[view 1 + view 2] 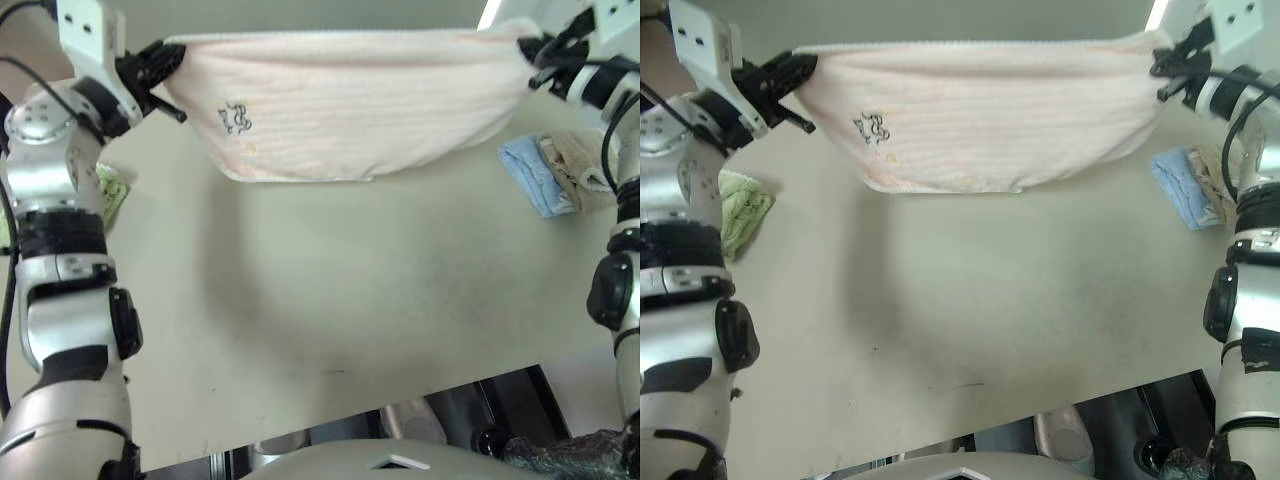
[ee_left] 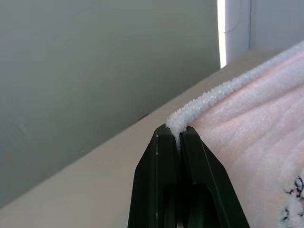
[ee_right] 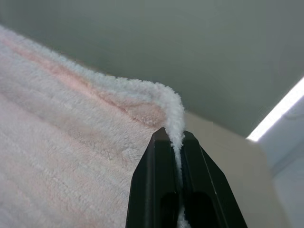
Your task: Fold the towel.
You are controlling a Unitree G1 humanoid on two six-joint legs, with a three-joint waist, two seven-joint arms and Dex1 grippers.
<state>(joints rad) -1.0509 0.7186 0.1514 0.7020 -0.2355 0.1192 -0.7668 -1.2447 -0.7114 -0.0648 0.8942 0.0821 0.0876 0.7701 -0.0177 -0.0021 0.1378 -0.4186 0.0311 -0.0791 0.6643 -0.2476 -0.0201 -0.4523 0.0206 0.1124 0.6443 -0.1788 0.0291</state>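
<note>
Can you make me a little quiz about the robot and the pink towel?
1. True or false: the towel lies flat on the table.
2. How many grippers pinch the towel?
3. Which cloth sits beside the light blue cloth: A green, B beige, C red?

Key:
1. False. It hangs in the air, stretched between the left gripper and the right gripper.
2. Two, one at each top corner, both shut on its edge.
3. B, the beige cloth. The green cloth lies on the other side.
</note>
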